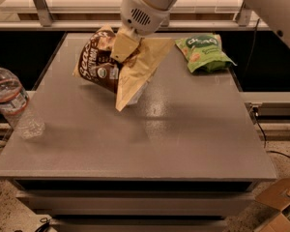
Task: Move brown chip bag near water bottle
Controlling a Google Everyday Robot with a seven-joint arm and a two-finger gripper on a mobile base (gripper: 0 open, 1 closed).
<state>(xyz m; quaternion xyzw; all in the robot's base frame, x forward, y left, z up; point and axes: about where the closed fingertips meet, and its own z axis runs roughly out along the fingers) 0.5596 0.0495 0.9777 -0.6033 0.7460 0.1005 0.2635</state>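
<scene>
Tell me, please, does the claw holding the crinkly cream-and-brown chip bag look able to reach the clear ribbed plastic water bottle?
Probably yes: the claw grips the chip bag above the grey table, and nothing stands between it and the water bottle at the left edge.

Cream-looking tool (123,47) on brown-yellow chip bag (99,67), green bag (203,52), clear bottle (9,98)
</scene>
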